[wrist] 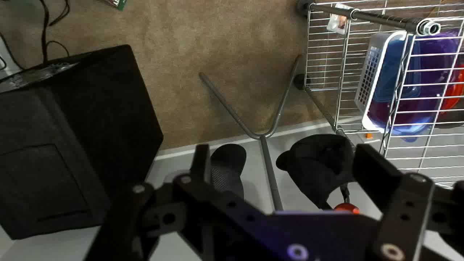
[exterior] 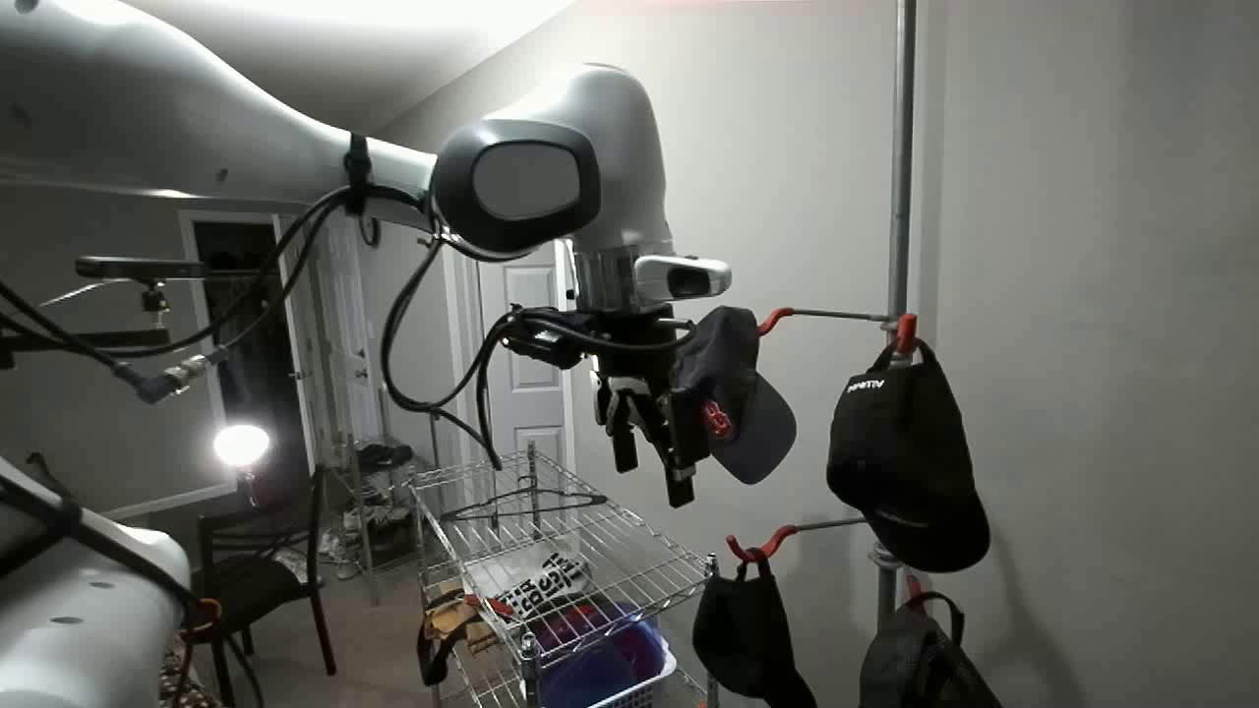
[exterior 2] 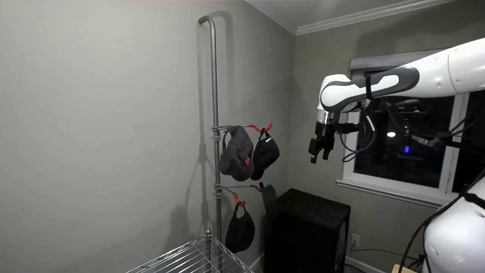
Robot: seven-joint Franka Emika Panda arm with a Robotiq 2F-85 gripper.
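We find the navy cap [exterior: 743, 393] hanging from a red hook [exterior: 773, 318] on the pole [exterior: 900, 177], its long axis close to upright, brim down. We have only one arm [exterior 2: 379, 84], and in an exterior view its gripper [exterior 2: 319, 156] stands well apart from the navy cap, which lies off to the side, toward the pole, at about finger height as we judge it. The fingers point down, roughly along the cap's length; they are spread wide and hold nothing. On another hook [exterior: 906, 332] nearby we see a lettered cap [exterior 2: 266, 153]; which of these two is nearer the fingers we cannot tell. Lower down hang a plain cap [wrist: 319, 163] and a mesh cap [wrist: 229, 170]. Further out are the wire shelf [exterior 2: 182, 248], a black box [exterior 2: 307, 227] and a window [exterior 2: 398, 151].
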